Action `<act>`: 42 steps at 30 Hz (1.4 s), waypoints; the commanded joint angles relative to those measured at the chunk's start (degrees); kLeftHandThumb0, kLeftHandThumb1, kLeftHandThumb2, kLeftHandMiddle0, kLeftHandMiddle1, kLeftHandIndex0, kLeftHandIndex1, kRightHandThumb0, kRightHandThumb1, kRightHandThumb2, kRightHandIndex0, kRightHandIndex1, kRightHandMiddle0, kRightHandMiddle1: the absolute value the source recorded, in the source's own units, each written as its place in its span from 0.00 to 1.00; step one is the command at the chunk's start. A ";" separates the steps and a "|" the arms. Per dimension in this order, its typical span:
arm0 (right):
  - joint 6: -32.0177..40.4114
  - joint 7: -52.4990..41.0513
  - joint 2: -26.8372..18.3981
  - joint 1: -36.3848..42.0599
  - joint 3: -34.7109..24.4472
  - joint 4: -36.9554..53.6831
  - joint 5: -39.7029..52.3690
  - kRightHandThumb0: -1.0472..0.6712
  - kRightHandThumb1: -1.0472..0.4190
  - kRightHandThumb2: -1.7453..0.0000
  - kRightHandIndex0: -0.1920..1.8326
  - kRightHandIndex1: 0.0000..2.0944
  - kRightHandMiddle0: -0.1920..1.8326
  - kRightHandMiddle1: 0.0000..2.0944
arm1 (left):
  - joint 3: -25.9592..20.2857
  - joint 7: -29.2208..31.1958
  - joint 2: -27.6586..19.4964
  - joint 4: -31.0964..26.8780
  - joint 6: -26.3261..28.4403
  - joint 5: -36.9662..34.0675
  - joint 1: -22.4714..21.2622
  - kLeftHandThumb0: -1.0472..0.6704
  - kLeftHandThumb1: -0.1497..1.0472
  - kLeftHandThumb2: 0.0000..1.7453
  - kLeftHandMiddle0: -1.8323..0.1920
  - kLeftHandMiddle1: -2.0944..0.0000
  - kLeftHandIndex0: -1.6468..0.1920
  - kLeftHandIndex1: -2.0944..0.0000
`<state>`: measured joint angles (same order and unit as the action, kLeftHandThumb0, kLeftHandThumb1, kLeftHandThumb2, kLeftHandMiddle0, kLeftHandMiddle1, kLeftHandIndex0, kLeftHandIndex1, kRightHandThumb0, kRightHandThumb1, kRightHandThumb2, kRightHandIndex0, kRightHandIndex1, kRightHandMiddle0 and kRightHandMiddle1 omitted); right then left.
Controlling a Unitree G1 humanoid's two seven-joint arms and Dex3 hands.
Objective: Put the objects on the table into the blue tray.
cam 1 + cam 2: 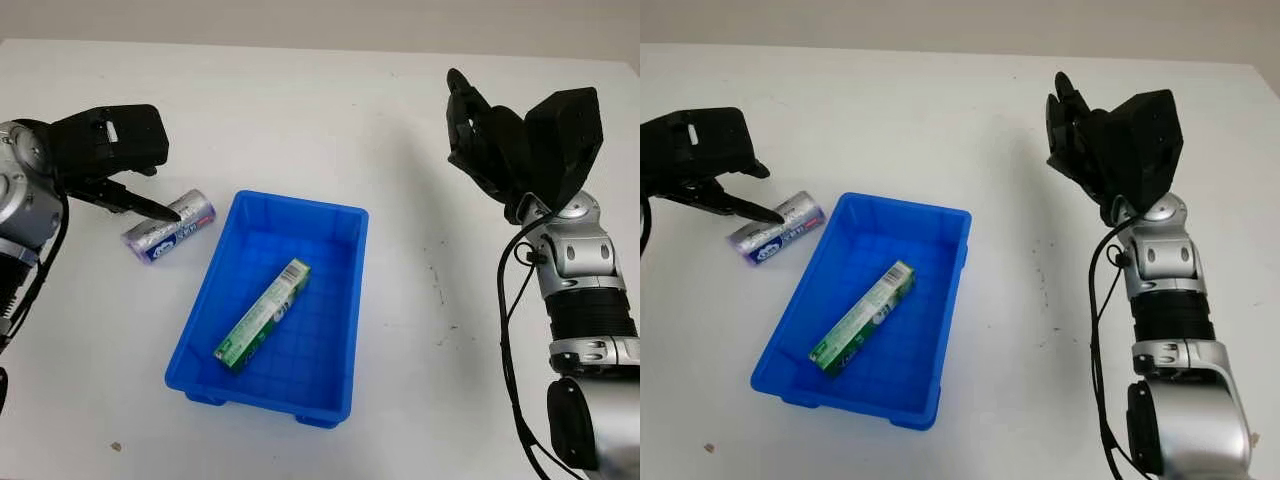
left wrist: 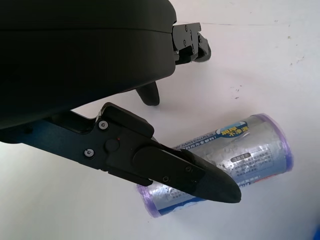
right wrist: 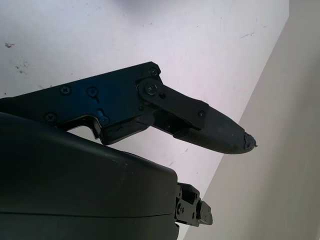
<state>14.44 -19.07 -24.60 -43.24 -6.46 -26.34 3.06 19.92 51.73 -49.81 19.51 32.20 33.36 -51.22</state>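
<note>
A blue tray (image 1: 341,228) stands at the table's middle with a green and white box (image 1: 264,313) lying inside it. Just left of the tray lies a silver and purple roll (image 1: 170,225) on its side on the table. My left hand (image 1: 110,160) hovers over the roll's left end, open, one finger (image 2: 190,172) reaching across above the roll (image 2: 240,155) without gripping it. My right hand (image 1: 500,140) is raised at the right, well away from the tray, open and holding nothing.
The white table (image 1: 420,330) has bare room right of the tray and in front of it. A small speck (image 1: 116,446) lies near the front left edge.
</note>
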 commanded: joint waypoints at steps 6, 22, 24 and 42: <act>0.19 0.12 -0.86 0.35 -0.50 1.79 0.15 0.20 0.00 0.49 0.00 0.00 0.00 0.00 | 1.58 0.36 1.75 0.64 -1.16 0.83 2.68 0.11 0.97 0.03 1.00 0.05 0.97 0.95; 2.13 0.21 -0.87 0.79 -1.12 4.20 0.86 0.21 0.00 0.49 0.00 0.00 0.00 0.00 | 3.26 -4.96 -0.87 -5.52 -14.12 5.97 10.38 0.13 0.94 0.03 0.71 0.00 0.85 0.08; 2.08 0.32 -0.65 0.68 -1.38 4.02 1.01 0.21 0.00 0.49 0.00 0.00 0.00 0.00 | 1.95 -9.77 -1.52 -6.45 -18.20 6.15 13.66 0.19 0.95 0.03 0.64 0.00 0.90 0.12; 3.35 2.32 -0.59 0.70 -2.71 5.16 2.14 0.20 0.00 0.52 0.00 0.00 0.00 0.00 | 2.19 -16.17 -0.62 -7.26 -25.73 15.32 18.82 0.35 1.00 0.26 0.49 0.00 0.78 0.00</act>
<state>17.44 -16.94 -24.78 -42.69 -8.43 -22.33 4.87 21.02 35.52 -51.88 11.53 7.65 49.14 -34.86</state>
